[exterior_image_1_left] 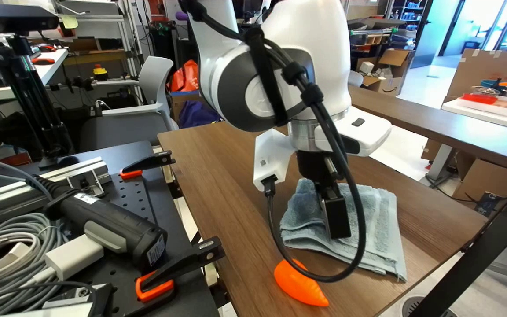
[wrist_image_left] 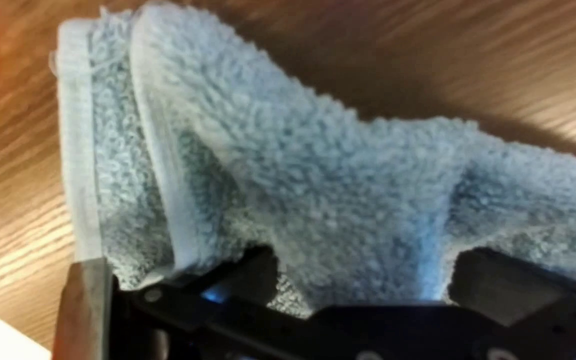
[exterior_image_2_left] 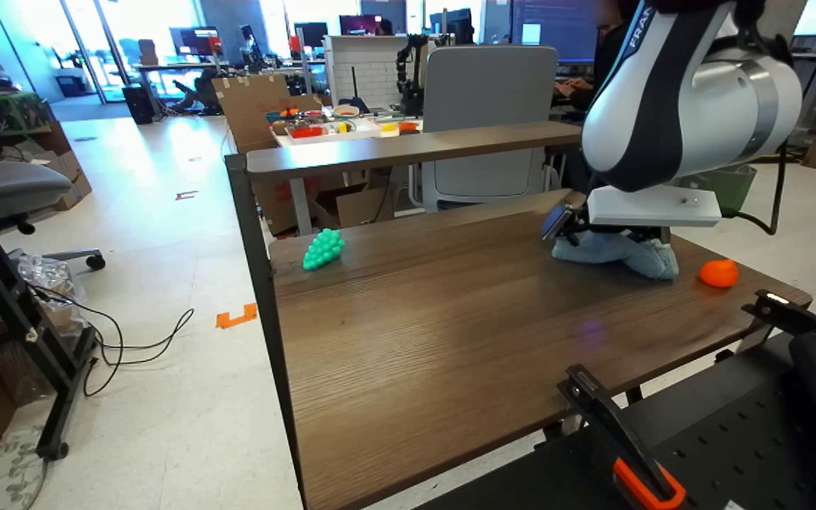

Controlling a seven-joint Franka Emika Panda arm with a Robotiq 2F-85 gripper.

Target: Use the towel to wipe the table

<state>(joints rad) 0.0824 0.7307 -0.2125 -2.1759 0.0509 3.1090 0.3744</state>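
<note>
Blue-grey towel point(wrist_image_left: 318, 170) is bunching inside gripper point(wrist_image_left: 363, 272), jaws standing apart left and right; I'd be pinching deep, near table point(exterior_image_2_left: 436, 333)

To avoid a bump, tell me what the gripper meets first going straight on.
Most likely the towel, right below the open gripper; they may be touching, as depth is unclear. Under that, the table.

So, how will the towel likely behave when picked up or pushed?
The towel would probably flop and sag rather than hold its shape, given its loose folds. It should be light for its bulk, judging by the fluffy, looped pile. Pushed across the table, it would likely bunch up rather than roll, since it lies rumpled.
</note>
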